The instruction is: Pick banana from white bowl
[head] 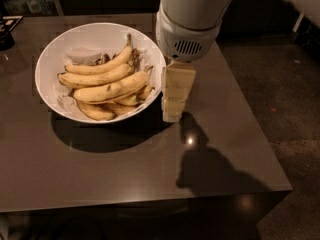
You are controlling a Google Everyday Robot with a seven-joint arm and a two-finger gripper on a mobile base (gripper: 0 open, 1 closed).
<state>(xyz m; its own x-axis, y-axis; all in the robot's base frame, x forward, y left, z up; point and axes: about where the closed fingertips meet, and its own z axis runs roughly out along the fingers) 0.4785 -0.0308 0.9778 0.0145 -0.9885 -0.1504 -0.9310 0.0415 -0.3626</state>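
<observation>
The white bowl [92, 36] stands on the left half of a dark brown table [125, 169]. It holds several yellow bananas [107, 90] lying roughly left to right on crumpled paper. My gripper [175, 95] hangs below the white arm housing [187, 21], pointing down. It is just outside the bowl's right rim, close to the stem ends of the bananas, with its tip well above the tabletop. It holds nothing that I can see.
The table's right edge [250, 114] and front edge [150, 201] drop to a speckled floor [280, 89]. A dark object [7, 31] sits at the far left back corner. Dark cabinets stand behind the table.
</observation>
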